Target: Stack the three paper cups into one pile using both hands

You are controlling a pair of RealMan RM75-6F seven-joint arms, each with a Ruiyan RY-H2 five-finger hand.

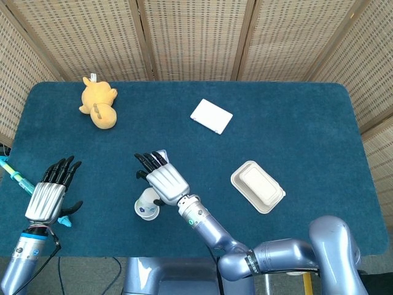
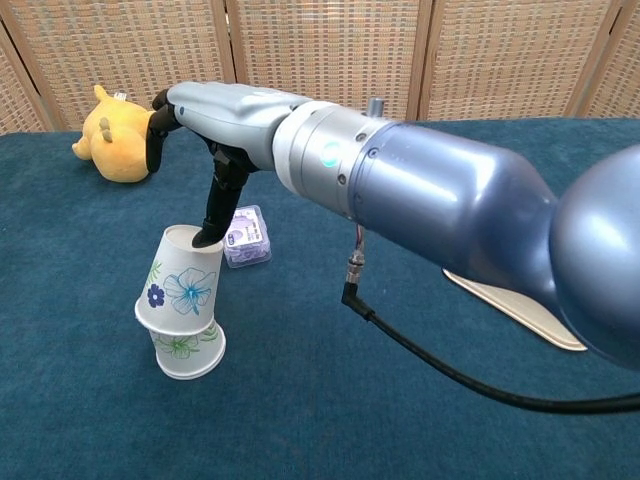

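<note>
Now the right hand is seen spread flat above the paper cups, its fingers apart and nothing gripped in them. One dark fingertip is angled down to the top edge of the upper cup, and whether contact is actually made cannot be told from the chest view. That upper cup is found tilted, mouth down, its open end fitted over a lower cup that stands upturned on the blue table. Only two cups can be made out in the pile; a third cannot be told apart. From the head view the pile is partly covered by the right hand. A small clear box with purple print is seen just behind the cups, near the hand. The left hand is held off at the table's near left edge, fingers extended and apart, holding nothing, well apart from the cups. A teal tool lies just beside it. A yellow plush toy is lying at the far left, a white flat box far centre, and a cream lidded container to the right.
</note>
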